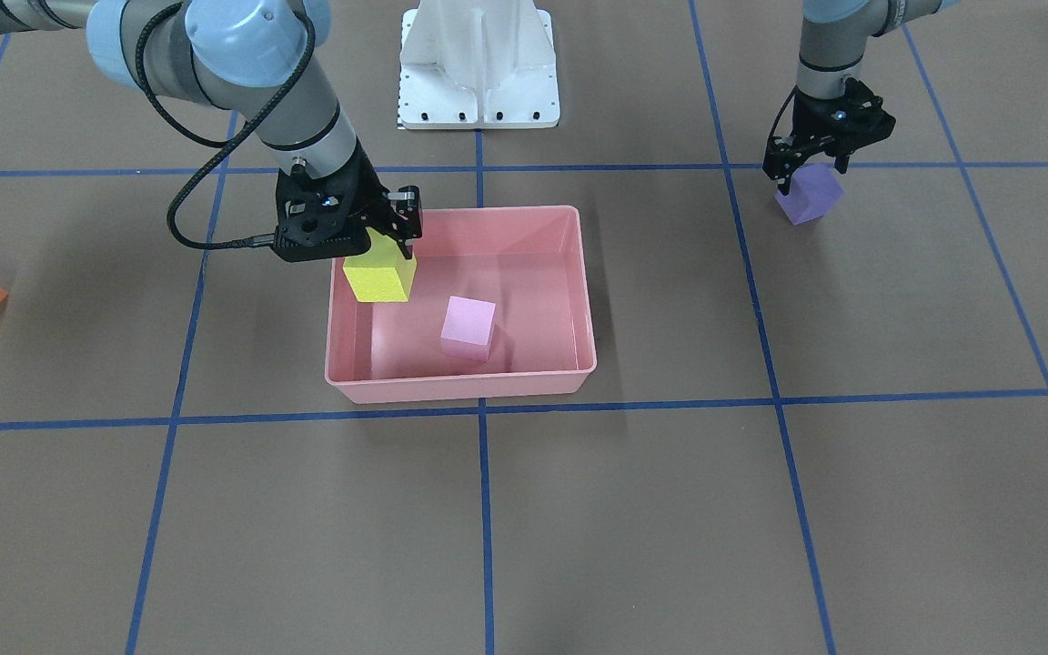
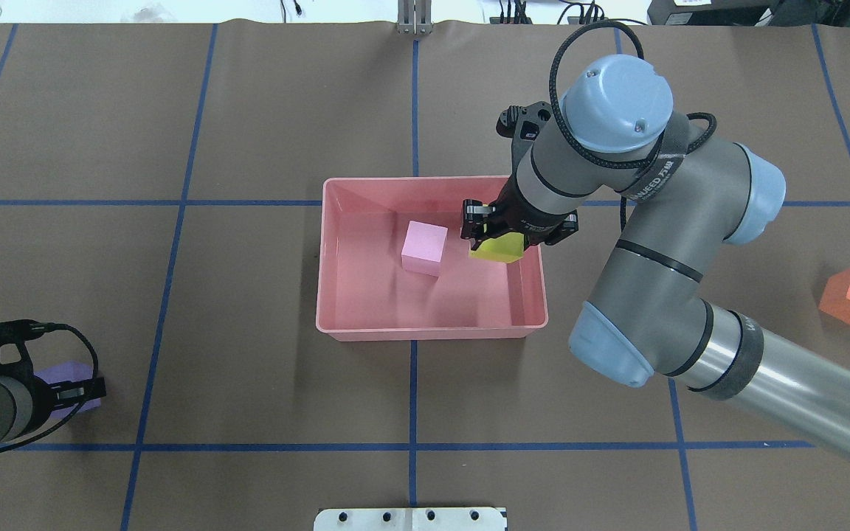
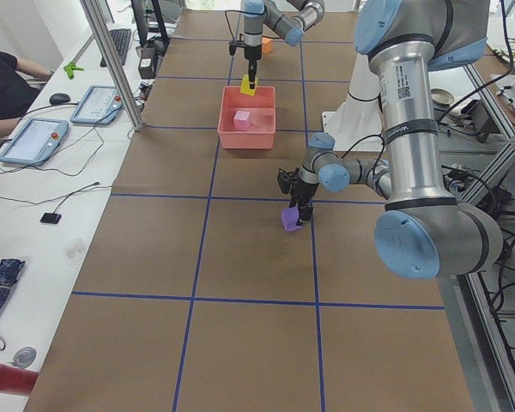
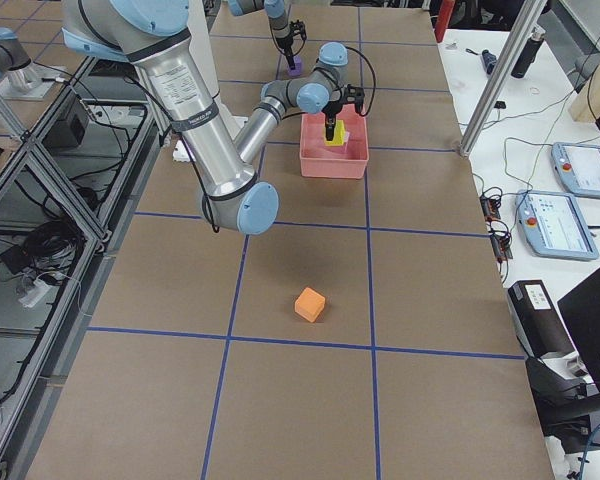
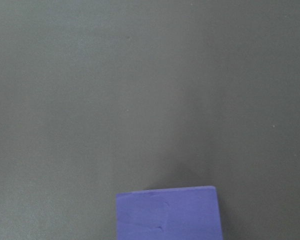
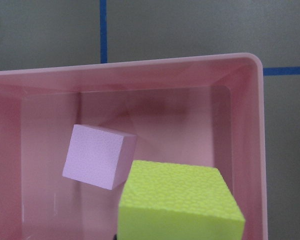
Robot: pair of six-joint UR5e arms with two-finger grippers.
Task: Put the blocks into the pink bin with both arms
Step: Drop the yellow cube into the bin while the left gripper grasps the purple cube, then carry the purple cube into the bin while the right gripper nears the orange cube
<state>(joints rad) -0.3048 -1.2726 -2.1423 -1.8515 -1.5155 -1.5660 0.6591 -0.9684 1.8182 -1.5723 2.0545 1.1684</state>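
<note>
the pink bin [image 1: 460,387] is shining like smooth plastic; the yellow block [image 6: 180,200] and the light pink block [image 6: 95,155] are looking dull and grainy

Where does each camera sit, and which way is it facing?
Front-facing: across table, facing base; right gripper holds yellow block over pink bin.
Overhead: above the table, looking down; both arms.
Exterior left: table's end; left gripper near, open over purple block.
Exterior right: opposite end; right arm near, orange block nearest.
Left wrist: down on purple block; no fingers.
Right wrist: down into bin; shares light pink block with overhead.
</note>
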